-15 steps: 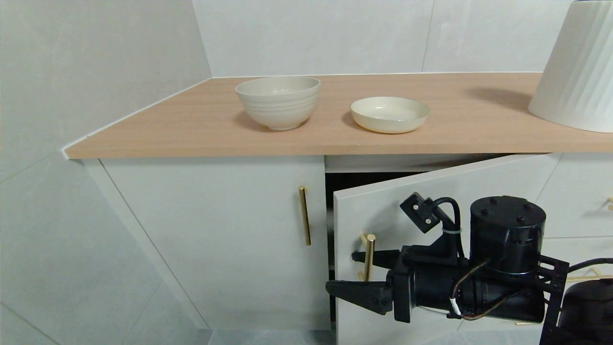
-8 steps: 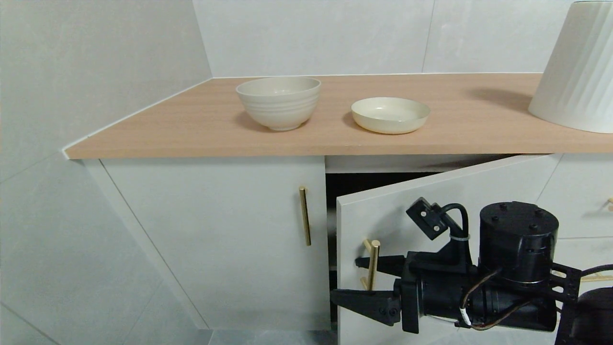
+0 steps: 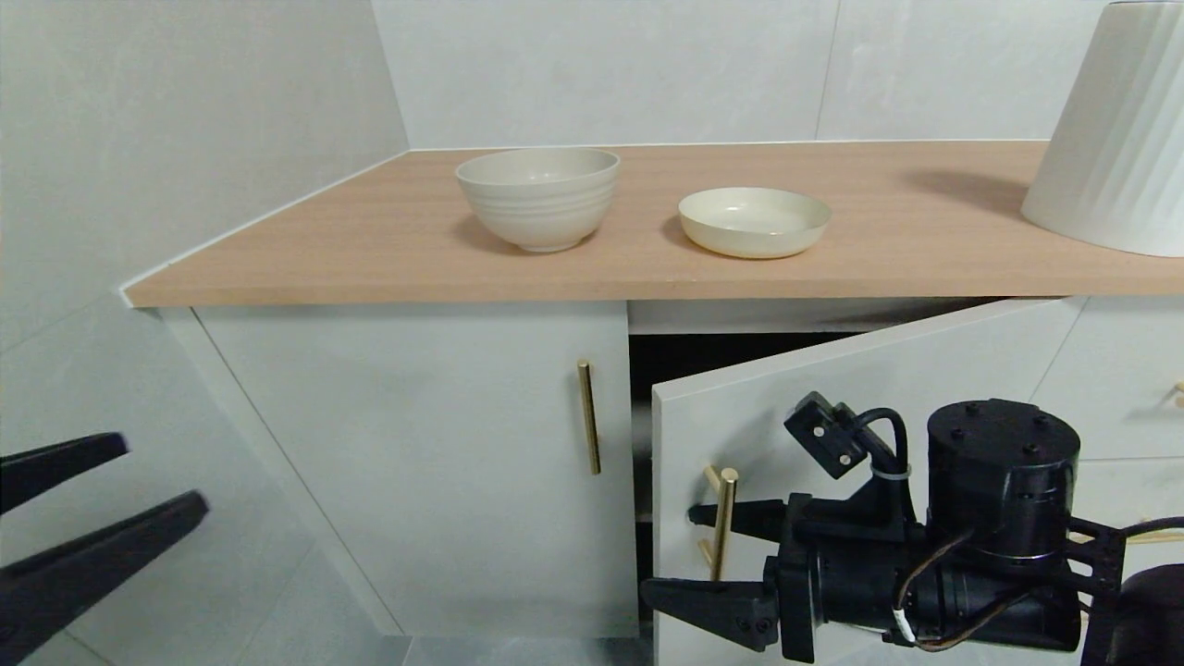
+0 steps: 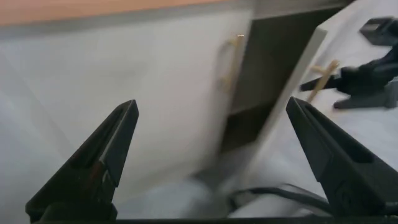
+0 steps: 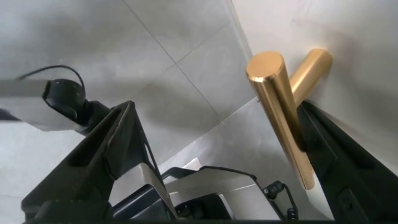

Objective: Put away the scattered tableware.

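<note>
Moved: door (image 3: 832, 370) swung out more with the right gripper (image 3: 668, 552); left gripper (image 3: 165, 474) came in low.
Grippers: both were spread wide; the right one hooked the gold handle (image 3: 724, 518).
Tableware: bowl (image 3: 537, 197) and dish (image 3: 754, 220) sat apart on the counter (image 3: 370, 250).
Handling: likely light, hard, slippery, breakable; grab the rim.
Room: cupboard gap was narrow.

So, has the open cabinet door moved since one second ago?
Yes. The open door has swung slightly wider: its free edge now lies farther right of the closed door's handle, which has not shifted.
</note>
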Available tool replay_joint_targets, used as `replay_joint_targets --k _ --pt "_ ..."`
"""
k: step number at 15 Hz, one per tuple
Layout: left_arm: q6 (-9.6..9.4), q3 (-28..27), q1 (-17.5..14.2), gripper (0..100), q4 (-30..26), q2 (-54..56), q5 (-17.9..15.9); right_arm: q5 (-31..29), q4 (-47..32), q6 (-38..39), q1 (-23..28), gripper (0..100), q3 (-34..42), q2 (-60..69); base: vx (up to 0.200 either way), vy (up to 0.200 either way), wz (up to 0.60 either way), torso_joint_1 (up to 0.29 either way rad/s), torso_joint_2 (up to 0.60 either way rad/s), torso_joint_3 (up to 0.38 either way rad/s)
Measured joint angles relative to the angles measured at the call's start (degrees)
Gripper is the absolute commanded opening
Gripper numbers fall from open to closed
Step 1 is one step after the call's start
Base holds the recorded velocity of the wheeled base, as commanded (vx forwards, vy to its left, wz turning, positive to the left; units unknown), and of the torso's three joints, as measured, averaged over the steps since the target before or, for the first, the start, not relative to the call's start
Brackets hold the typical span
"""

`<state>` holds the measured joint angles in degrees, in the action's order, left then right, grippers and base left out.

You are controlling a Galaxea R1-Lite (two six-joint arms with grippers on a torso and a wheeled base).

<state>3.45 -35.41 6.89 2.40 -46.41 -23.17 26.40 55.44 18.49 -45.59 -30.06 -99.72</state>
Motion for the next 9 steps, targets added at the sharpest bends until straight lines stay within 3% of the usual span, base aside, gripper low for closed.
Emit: replay_joint_targets --k 1,3,4,5,9 --pt "2.73 -0.1 4.1 100 2.5 -4.0 -0.4 0.0 0.0 -0.1 0.0 100 0.1 -0.1 0.000 0.000 0.00 0.000 0.00 0.000" --pt "10.20 0.5 13.9 100 10.2 -11.4 -1.0 -0.1 0.0 0.0 -0.1 100 0.1 -0.3 0.000 0.000 0.00 0.000 0.00 0.000" --pt "12.61 1.9 17.0 100 15.1 -14.5 -1.2 -0.1 0.0 0.0 -0.1 100 0.1 -0.4 0.000 0.000 0.00 0.000 0.00 0.000" --pt "13.85 3.3 18.9 100 18.3 -17.2 -1.2 -0.1 0.0 0.0 -0.1 100 0.1 -0.5 0.000 0.000 0.00 0.000 0.00 0.000" --pt "14.28 5.0 21.0 100 19.3 -22.1 -1.4 -0.1 0.0 -0.1 -0.1 100 0.0 -1.0 0.000 0.000 0.00 0.000 0.00 0.000"
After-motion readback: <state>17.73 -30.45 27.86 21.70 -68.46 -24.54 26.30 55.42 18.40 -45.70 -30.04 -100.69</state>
